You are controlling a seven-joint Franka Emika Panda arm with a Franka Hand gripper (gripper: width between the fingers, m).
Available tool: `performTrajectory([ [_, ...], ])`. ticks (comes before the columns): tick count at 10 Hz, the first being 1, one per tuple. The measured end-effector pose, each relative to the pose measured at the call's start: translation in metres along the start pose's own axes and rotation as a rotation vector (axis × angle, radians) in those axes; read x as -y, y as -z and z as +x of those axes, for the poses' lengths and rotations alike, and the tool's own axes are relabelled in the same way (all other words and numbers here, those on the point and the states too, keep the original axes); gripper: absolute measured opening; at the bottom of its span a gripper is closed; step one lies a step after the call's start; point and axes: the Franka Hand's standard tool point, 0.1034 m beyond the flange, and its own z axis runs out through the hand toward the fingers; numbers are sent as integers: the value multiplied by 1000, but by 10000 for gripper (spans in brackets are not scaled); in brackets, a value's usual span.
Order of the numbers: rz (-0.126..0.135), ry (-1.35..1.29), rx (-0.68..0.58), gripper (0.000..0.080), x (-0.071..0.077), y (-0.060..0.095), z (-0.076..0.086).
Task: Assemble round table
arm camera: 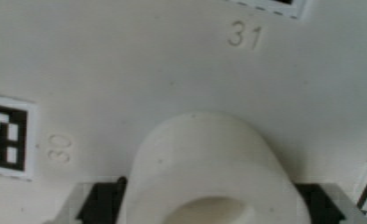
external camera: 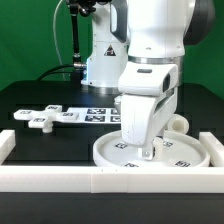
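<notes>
At near right, over the round disc (external camera: 190,157), gripper (external camera: 148,151) clamped on the short leg (arm camera: 206,160). Cross-shaped foot (external camera: 45,118) at far left, beside the marker board (external camera: 95,113). Border rail (external camera: 55,180) runs along the near edge.

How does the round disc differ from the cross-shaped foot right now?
The round disc is a rimmed circle; the cross-shaped foot has four arms. The disc is larger. The disc lies at the exterior view's right, the foot at its left. Both are white and tagged.
</notes>
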Motion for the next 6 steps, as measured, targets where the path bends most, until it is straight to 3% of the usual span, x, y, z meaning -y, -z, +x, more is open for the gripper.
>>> performTrajectory([
  [2, 0, -1, 0, 431, 0, 0, 0],
  [3, 0, -2, 1, 609, 0, 0, -1],
  [6, -12, -24, 5, 646, 11, 20, -10],
])
